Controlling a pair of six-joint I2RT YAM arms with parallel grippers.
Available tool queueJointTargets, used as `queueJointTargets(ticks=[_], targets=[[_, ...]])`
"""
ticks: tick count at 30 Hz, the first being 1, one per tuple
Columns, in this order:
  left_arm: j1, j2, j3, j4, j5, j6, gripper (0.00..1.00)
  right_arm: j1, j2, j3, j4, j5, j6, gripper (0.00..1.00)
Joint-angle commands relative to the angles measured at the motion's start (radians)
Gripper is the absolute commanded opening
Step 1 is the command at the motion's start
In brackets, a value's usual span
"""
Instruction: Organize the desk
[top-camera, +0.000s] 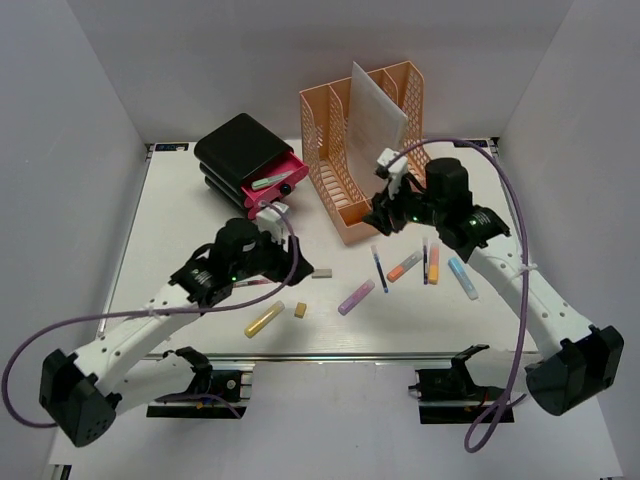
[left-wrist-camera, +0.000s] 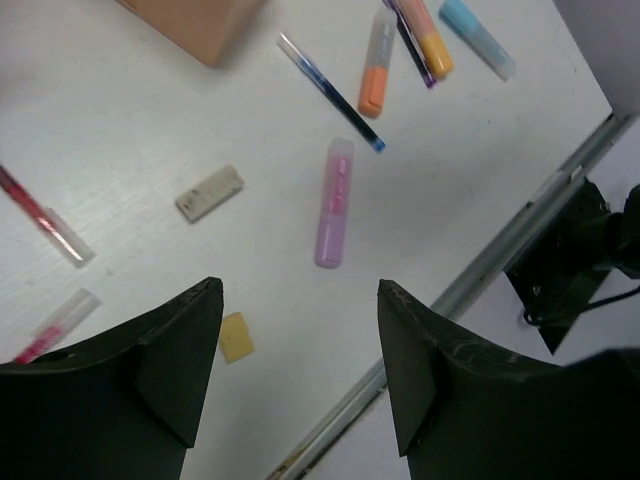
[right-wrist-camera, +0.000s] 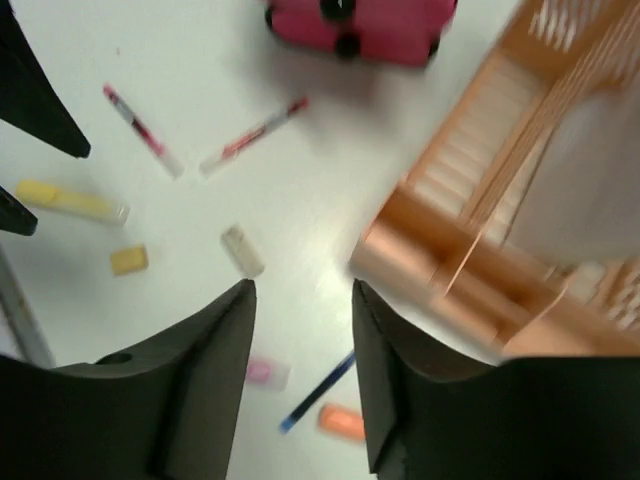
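The left arm stretches forward from its base. The left gripper (left-wrist-camera: 297, 300) hangs above the desk (top-camera: 420, 310), fingers spread wide with nothing between them. A purple highlighter (left-wrist-camera: 335, 205) lies on the desk just ahead of the gap, and a grey eraser (left-wrist-camera: 208, 192) lies ahead of one finger. The right arm bends inward at the elbow. The right gripper (right-wrist-camera: 302, 290) is also parted and empty, over the desk just beside the near end of the orange file rack (right-wrist-camera: 470, 230). The pink drawer (right-wrist-camera: 360, 25) sits farther ahead.
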Motion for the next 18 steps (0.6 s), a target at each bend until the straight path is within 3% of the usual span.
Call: queueJointTargets(ticks=[1, 5, 10, 18], targets=[[-0.069, 0.076, 0.050, 0.021, 0.043, -0.076, 0.72, -0.080, -0.066, -0.089, 0.002, -0.124, 0.182, 0.50], [-0.190, 0.240, 0.118, -0.003, -0.080, -0.119, 0.72, -0.255, -0.104, -0.202, 0.055, -0.200, 0.268, 0.67], [-0.318, 0.398, 0.208, -0.089, -0.287, -0.170, 0.72, -0.451, -0.126, -0.293, 0.121, -0.294, 0.342, 0.68], [-0.466, 0.685, 0.398, -0.158, -0.546, -0.153, 0.70, -0.588, -0.173, -0.359, 0.161, -0.409, 0.346, 0.33]])
